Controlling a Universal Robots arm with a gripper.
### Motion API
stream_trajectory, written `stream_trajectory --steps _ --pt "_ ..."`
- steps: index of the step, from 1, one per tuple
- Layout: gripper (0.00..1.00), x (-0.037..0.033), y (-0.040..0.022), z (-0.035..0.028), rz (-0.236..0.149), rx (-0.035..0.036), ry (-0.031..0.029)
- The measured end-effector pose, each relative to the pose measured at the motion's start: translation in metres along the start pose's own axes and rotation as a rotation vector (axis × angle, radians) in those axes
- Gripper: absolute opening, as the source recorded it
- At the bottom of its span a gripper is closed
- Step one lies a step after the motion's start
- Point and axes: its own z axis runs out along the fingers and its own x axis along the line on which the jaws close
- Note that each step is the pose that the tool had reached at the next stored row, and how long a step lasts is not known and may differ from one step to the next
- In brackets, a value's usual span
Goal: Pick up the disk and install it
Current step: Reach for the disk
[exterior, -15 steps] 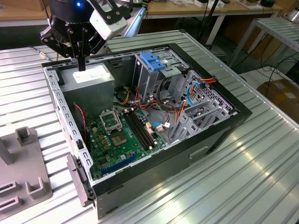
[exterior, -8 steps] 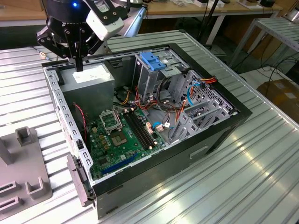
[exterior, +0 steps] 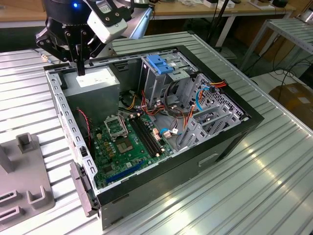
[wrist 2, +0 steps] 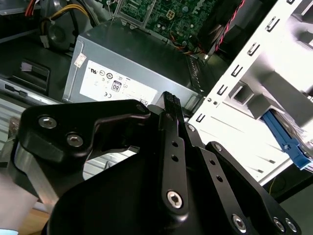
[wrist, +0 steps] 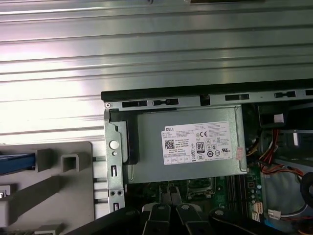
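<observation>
Disk [wrist: 16, 161] mostly cut off: only a blue rail edge shows, on the grey holder [wrist: 29, 200] beside the open computer case [exterior: 161, 178]. Gripper [exterior: 80, 71], fingers together and empty, hangs over the power supply [exterior: 95, 81]. Ribbed metal tabletop [exterior: 254, 186].

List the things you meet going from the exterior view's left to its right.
Grey fixture → power supply → blue latch atop the drive cage → cardboard box.
</observation>
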Motion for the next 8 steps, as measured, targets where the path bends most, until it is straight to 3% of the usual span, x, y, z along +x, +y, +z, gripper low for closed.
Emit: stream_trajectory --steps 8 --pt "0.11 0.0051 -0.0004 0.0002 0.0 -0.0001 -0.0001"
